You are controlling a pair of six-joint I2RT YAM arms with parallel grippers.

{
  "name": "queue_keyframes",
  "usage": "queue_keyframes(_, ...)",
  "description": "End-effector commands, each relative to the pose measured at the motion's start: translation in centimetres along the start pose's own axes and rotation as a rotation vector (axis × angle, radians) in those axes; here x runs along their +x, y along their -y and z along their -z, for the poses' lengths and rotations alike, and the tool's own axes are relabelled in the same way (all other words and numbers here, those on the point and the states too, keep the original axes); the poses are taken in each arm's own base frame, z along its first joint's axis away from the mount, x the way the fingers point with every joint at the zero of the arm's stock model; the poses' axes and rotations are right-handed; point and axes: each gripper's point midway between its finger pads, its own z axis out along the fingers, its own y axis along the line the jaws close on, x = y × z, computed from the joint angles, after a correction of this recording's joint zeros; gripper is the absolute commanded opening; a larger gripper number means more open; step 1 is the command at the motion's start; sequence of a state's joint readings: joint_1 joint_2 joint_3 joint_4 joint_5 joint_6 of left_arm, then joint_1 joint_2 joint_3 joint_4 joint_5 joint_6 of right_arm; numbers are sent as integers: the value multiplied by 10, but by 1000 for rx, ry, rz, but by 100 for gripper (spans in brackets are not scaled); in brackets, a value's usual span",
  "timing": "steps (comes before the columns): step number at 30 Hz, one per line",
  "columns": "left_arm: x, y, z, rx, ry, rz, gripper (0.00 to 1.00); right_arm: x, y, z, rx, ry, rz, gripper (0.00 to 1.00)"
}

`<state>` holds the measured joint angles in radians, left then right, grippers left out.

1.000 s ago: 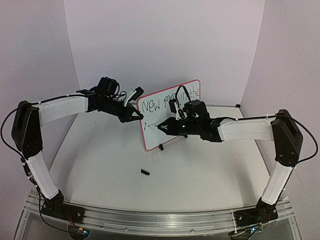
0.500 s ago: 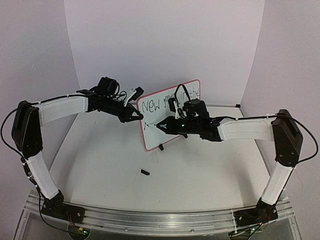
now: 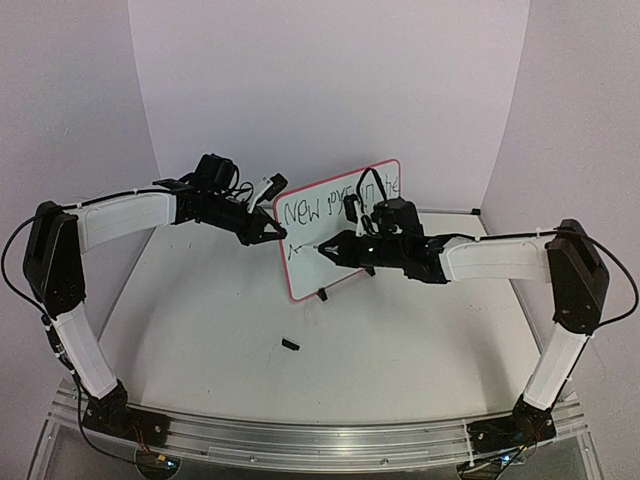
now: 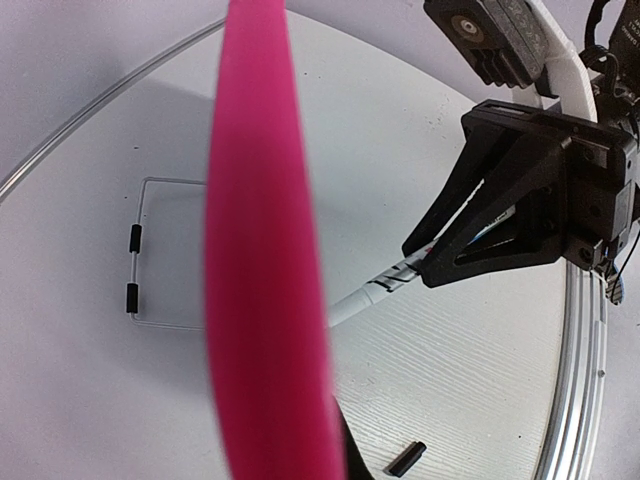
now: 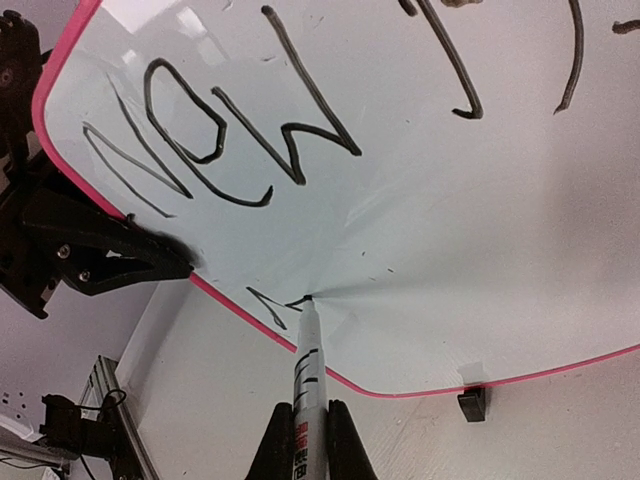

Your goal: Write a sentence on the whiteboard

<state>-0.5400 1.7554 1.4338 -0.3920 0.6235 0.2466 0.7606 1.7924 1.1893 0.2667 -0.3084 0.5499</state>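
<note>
**Pen tip on the board, second row barely begun**

The whiteboard [image 3: 306, 278] stands tilted on the table [image 3: 200, 330] in the middle of the top view, its pink frame rising from lower left to upper right. The left gripper [image 3: 276, 233] is closed on the frame's left edge, level with the word "NEW". In the right wrist view its black jaws pinch the rim at the left of the frame.

The right gripper [image 5: 307, 448] is clamped around a marker pen [image 5: 308, 365]. The pen runs up from the bottom centre of that view. Its tip touches the white surface low on the board, just inside the lower pink edge.

The sentence [image 5: 240, 130] has a top row that begins "NEW" and runs off toward the upper right, where the letters are cut by the frame. Beneath it there is only a small tick-like mark just left of the tip, so the second row looks barely started.

Blank board lies to the right of the tip in the wrist view, between the first row and the bottom edge with its black foot [image 5: 473, 404]. The pen meets the surface nearly end-on. The next strokes would therefore slide sideways along the board's long axis, toward the upper right of the top view. The right arm is at the writing face, while the left only steadies the board.

A small black piece [image 3: 291, 345], possibly the pen's cap, lies on the table in front, well apart from both grippers.
</note>
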Motion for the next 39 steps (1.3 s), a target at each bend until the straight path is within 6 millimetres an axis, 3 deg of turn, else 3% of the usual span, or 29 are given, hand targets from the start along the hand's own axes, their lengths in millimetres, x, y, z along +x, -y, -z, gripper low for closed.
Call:
queue_keyframes(1, 34, 31, -12, 116, -125, 65, 0, -31, -4, 12, -6, 112, 3, 0)
queue_keyframes(12, 35, 30, -13, 114, -128, 67, 0, -6, 12, 2, 11, 55, -30, 0)
queue_keyframes(22, 35, 30, -13, 115, -128, 66, 0, -3, 13, 1, 9, 47, -38, 0)
queue_keyframes(32, 34, 31, -12, 116, -126, 64, 0, -23, -1, 29, -24, 105, -27, 0)
queue_keyframes(39, 34, 31, -12, 117, -126, 65, 0, -36, 8, 30, -72, 122, -76, 0)
